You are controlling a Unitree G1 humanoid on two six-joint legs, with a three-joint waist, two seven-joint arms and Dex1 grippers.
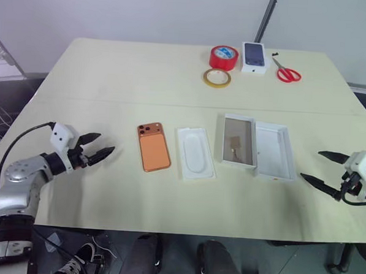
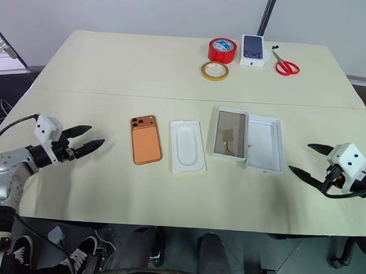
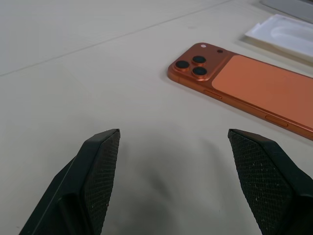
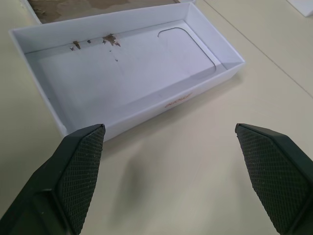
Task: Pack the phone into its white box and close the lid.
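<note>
The orange phone [image 1: 153, 147] lies back up on the table, its camera cluster at the far end. To its right lies a flat white insert [image 1: 195, 152] with a rounded recess. Further right stand the white box [image 1: 238, 140], open with a brown-stained floor, and beside it the lid [image 1: 274, 151], inside up and white. My left gripper [image 1: 106, 143] is open just left of the phone [image 3: 244, 88], nothing between its fingers. On the other side my right gripper [image 1: 311, 165] is open and empty, right of the lid [image 4: 127, 73].
At the table's far side sit a red tape roll [image 1: 224, 56], a yellow tape ring [image 1: 217, 77], a small white box printed with a dark phone [image 1: 254, 57] and red scissors [image 1: 287, 73]. The table's front edge [image 1: 184, 232] runs nearer to me than both grippers.
</note>
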